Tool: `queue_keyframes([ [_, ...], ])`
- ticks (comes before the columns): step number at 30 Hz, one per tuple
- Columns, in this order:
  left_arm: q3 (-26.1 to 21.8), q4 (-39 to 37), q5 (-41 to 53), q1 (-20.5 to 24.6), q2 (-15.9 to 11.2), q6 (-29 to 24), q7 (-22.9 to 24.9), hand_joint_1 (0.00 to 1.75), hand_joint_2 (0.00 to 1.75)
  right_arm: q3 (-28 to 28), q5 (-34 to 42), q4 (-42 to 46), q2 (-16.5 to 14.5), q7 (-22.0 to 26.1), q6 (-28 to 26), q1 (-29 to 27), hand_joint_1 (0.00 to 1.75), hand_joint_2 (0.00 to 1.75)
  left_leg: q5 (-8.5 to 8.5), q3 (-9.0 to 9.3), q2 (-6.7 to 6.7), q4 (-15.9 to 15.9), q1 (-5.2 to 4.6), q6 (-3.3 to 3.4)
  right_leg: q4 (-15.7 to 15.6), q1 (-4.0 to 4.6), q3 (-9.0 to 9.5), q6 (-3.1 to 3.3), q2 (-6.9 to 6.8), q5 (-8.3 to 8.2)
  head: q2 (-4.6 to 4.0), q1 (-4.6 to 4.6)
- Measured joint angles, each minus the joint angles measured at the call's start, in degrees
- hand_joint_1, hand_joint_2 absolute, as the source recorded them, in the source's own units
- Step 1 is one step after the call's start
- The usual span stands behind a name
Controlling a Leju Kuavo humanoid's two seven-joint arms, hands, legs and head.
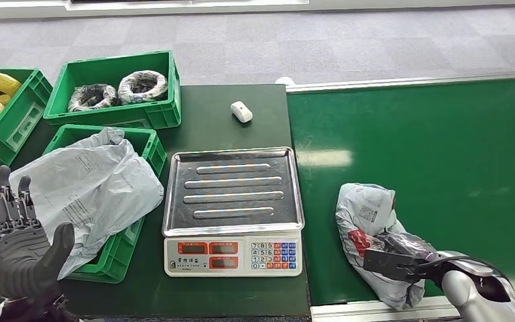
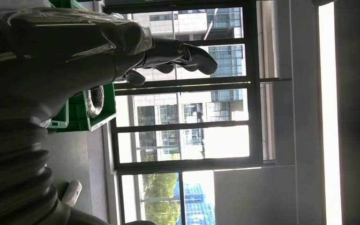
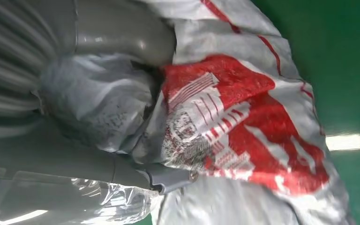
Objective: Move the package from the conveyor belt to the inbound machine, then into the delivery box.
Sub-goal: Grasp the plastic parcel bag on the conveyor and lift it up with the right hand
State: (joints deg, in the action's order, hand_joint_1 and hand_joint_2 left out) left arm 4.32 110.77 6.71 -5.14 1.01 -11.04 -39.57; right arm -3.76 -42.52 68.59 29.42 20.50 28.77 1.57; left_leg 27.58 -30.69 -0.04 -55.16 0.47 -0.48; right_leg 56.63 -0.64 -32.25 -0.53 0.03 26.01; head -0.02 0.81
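A grey plastic package (image 1: 365, 215) with red print lies on the green conveyor belt (image 1: 442, 147), near its front edge. My right hand (image 1: 402, 258) is over its near end. In the right wrist view the thumb (image 3: 122, 33) and a finger (image 3: 168, 178) press into the package (image 3: 243, 117) from both sides and grip the bag. The inbound machine (image 1: 233, 191), a scale with a steel tray, stands empty left of the belt. My left hand (image 1: 13, 248) is raised at the front left, fingers spread and holding nothing.
A green delivery box (image 1: 149, 144) left of the scale holds grey bags. Behind it a second green crate (image 1: 114, 114) holds wrapped coils, and a third (image 1: 20, 124) at far left holds yellow items. A small white device (image 1: 241, 111) lies behind the scale.
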Motion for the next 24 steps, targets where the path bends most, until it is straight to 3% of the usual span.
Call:
queue_keyframes([
  [8,-0.12,0.05,-0.16,-0.43,-0.93,-1.40,-0.39,0.00,1.75,-0.88,-1.15,5.76,0.50,-2.69,-5.97,-3.92,1.75,1.75,0.02,-0.13,-0.03,0.00,-0.02,0.00,0.00,-0.03,-0.05,-0.02,-0.01,0.01,0.01,-0.01],
  [14,0.43,1.86,0.85,-3.31,-1.09,-4.54,-0.41,0.00,1.75,0.20,-18.49,13.57,-0.86,-12.32,-18.37,-4.94,1.75,1.75,0.02,-0.23,0.00,0.00,-0.02,-0.01,0.01,-0.03,-0.18,-0.02,0.00,0.01,-0.01,0.00],
  [20,1.33,2.40,1.43,-3.83,-0.81,-4.61,-0.41,0.00,1.75,1.07,-31.88,20.72,-2.46,-18.25,-21.90,-1.21,1.75,1.75,-0.01,-0.22,0.01,0.00,-0.02,-0.01,0.02,-0.03,-0.18,-0.01,0.00,0.00,0.01,0.01],
  [24,1.39,2.40,1.54,-3.83,-0.41,-4.11,-0.41,0.00,1.75,0.93,-35.99,22.66,-3.51,-20.44,-22.98,1.17,1.75,1.75,-0.01,-0.21,0.00,-0.01,-0.02,-0.01,0.02,-0.03,-0.18,-0.01,0.00,0.00,0.00,-0.01],
])
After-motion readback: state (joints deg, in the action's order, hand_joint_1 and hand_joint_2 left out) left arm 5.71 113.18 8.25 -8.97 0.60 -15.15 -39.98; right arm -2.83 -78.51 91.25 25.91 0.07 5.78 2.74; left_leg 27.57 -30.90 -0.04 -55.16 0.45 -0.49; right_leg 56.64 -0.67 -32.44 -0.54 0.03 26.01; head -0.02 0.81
